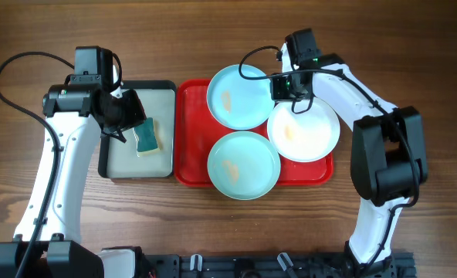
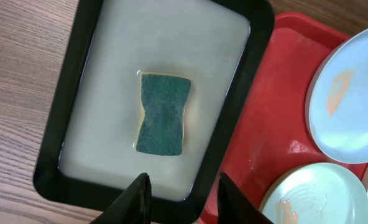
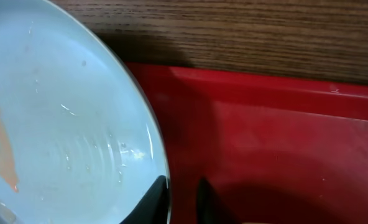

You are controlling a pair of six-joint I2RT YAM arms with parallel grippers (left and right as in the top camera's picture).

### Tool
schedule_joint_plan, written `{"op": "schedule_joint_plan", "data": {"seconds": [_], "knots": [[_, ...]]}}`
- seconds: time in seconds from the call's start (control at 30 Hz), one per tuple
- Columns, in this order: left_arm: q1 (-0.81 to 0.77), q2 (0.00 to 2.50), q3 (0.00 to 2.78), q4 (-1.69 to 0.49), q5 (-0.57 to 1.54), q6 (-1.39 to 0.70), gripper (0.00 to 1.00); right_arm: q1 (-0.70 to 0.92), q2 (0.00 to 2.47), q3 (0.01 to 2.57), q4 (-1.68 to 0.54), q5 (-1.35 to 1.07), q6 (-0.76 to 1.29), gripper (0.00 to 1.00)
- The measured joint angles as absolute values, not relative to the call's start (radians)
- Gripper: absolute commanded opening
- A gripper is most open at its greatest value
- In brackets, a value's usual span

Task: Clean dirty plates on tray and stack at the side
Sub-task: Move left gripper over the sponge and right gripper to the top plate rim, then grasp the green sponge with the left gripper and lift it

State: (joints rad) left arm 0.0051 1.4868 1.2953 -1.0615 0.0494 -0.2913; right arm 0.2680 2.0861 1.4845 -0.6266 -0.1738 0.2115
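Observation:
Three smeared plates are on the red tray (image 1: 188, 147). A pale turquoise plate (image 1: 238, 96) is at the back and overhangs the tray's far rim. A second turquoise plate (image 1: 244, 164) is at the front, and a white plate (image 1: 306, 131) is at the right. My right gripper (image 1: 284, 86) straddles the back plate's right rim. In the right wrist view its fingers (image 3: 183, 193) are closed narrowly over that rim (image 3: 59, 124), above the tray floor (image 3: 265, 124). My left gripper (image 1: 132, 116) is open and empty above the black tray, its fingers (image 2: 184, 186) over that tray's inside.
A black-rimmed tray (image 1: 113, 166) with a pale wet inside stands to the left of the red tray. A green-topped yellow sponge (image 1: 147, 137) lies in it and also shows in the left wrist view (image 2: 162, 114). Bare wood table surrounds both trays.

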Motion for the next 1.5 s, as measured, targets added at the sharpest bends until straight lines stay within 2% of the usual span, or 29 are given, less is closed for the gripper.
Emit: {"op": "schedule_joint_plan", "data": {"seconds": [0.13,0.43,0.57,0.8,0.97,1.07,1.23,1.37,1.5], "knots": [[0.005,1.487,1.295,-1.06,0.049,-0.291,0.31,0.268,2.087,1.485,-0.617,-0.174,0.212,0.09],[0.005,1.487,1.295,-1.053,0.049,-0.291,0.31,0.274,2.087,1.485,-0.616,-0.174,0.212,0.13],[0.005,1.487,1.295,-1.051,0.049,-0.291,0.32,0.286,2.087,1.485,-0.616,-0.173,0.213,0.04],[0.005,1.487,1.294,-1.047,0.049,-0.291,0.35,0.286,2.087,1.485,-0.616,-0.174,0.212,0.04],[0.005,1.494,1.199,-0.946,0.021,-0.292,0.34,0.286,2.087,1.485,-0.616,-0.173,0.212,0.04],[0.005,1.536,1.185,-0.91,0.019,-0.292,0.3,0.286,2.087,1.485,-0.616,-0.173,0.212,0.05],[0.005,1.641,1.183,-0.901,0.019,-0.294,0.3,0.286,2.087,1.485,-0.619,-0.173,0.212,0.04],[0.005,1.697,1.183,-0.891,0.019,-0.282,0.34,0.287,2.087,1.485,-0.614,-0.173,0.212,0.04],[0.005,1.736,1.183,-0.889,0.019,-0.243,0.34,0.286,2.087,1.485,-0.612,-0.173,0.212,0.04]]}}
